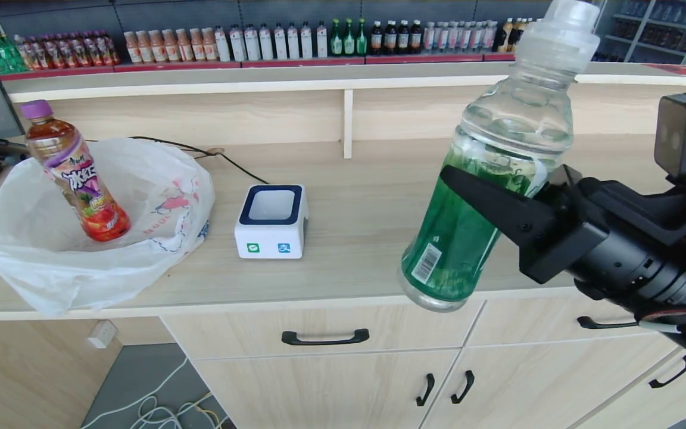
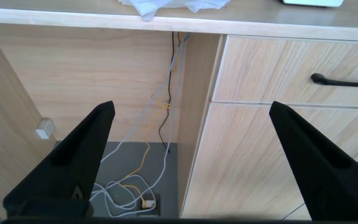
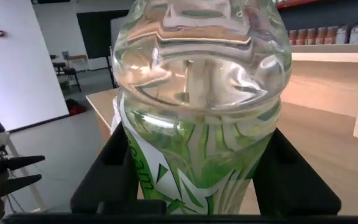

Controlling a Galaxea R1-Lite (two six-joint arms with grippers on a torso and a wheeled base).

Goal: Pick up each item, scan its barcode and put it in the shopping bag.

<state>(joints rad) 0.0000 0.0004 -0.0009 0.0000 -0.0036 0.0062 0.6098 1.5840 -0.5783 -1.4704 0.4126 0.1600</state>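
Bottle (image 1: 456,244), clear with a green label, held off the counter (image 1: 367,196) in the right gripper (image 1: 498,202), whose black fingers clamp the label band from both sides. It tilts, cap up and base down, the base in front of the counter's front edge, well to the right of the scanner (image 1: 271,220). A barcode (image 1: 426,263) shows low on the label, on the side turned toward the robot. In the right wrist view the bottle (image 3: 197,124) sits between the two fingers of the right gripper (image 3: 204,180).

Scanner: small white box with a dark blue rim, on the counter between the bag (image 1: 33,262) and the held bottle.

Bag: white plastic, open, at the counter's left end. A tea bottle (image 1: 75,173) with a purple cap leans inside it.

Left gripper (image 2: 191,112): fingers spread wide, holding nothing, below counter level and facing the cabinet front (image 2: 272,124); cables (image 2: 129,186) lie on the floor beyond.
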